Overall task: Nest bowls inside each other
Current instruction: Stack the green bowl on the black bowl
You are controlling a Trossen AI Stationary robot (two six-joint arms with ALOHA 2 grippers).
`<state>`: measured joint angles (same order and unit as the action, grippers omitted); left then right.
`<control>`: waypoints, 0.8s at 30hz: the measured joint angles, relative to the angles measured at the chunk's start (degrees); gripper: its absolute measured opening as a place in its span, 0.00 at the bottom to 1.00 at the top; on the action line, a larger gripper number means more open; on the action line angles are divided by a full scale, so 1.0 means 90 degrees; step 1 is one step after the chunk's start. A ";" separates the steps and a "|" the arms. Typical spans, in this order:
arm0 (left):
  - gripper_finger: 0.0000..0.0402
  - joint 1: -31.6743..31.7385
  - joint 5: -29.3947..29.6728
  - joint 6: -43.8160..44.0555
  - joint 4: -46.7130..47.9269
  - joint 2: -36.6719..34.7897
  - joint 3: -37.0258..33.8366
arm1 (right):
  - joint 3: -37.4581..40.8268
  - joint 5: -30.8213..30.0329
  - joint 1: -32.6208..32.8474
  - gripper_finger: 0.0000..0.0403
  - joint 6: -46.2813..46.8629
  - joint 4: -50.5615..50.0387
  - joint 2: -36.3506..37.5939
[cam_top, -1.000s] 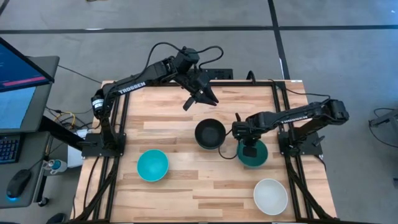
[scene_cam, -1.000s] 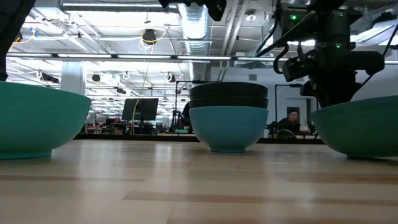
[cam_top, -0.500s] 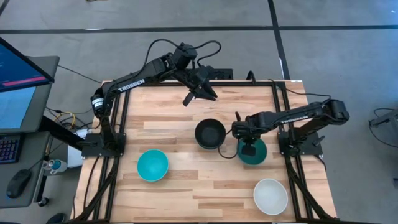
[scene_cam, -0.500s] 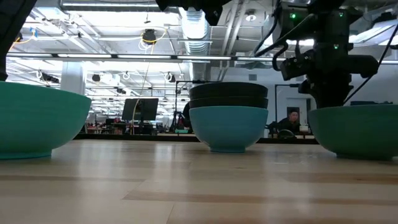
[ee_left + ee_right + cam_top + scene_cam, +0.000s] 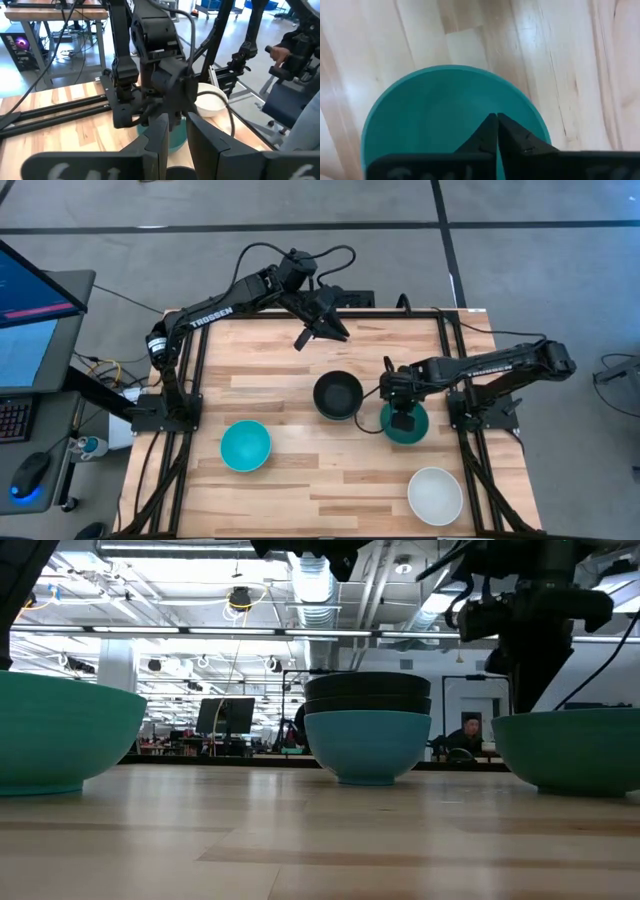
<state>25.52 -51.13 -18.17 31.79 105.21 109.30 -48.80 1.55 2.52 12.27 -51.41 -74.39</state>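
Note:
A dark teal-green bowl (image 5: 405, 425) stands on its base at the table's right, and fills only part of the right wrist view (image 5: 435, 115). My right gripper (image 5: 402, 420) is shut and points down into it (image 5: 496, 116). Two black bowls (image 5: 367, 688) sit nested in a sky-blue bowl (image 5: 367, 745) at mid-table (image 5: 338, 395). A turquoise bowl (image 5: 245, 445) stands at the near left and a white bowl (image 5: 435, 495) at the near right. My left gripper (image 5: 322, 335) is open and empty, raised over the far middle. My right gripper's shut fingertips (image 5: 492, 125) point down over the inside of the dark teal-green bowl, near its middle (image 5: 470, 110). I cannot tell whether they touch it. The bowl stands level on the table.
Black frame rails (image 5: 450, 350) run along the table's left and right sides. Bare wood lies between the turquoise bowl and the white bowl (image 5: 340, 480). In the left wrist view the right arm (image 5: 160, 75) stands in front of the white bowl (image 5: 210, 102).
My left gripper has drawn back a little toward the table's far edge, then kept still. My right gripper has risen above the dark teal-green bowl. The bowl, tipped a second ago, now stands level, shifted slightly toward the stack.

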 joint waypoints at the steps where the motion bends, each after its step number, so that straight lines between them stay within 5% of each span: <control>1: 0.14 0.0000 0.0033 0.0000 0.0000 0.0000 0.0000 | 0.0000 -0.0014 0.0010 0.11 -0.0035 0.0003 0.0026; 24: 0.14 0.0005 0.0094 0.0036 -0.0003 0.0000 0.0000 | 0.0047 -0.0132 -0.0542 0.18 -0.0879 -0.0081 0.0005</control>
<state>25.56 -50.29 -17.85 31.77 105.21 109.30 -48.37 0.36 -2.35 4.36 -52.13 -74.35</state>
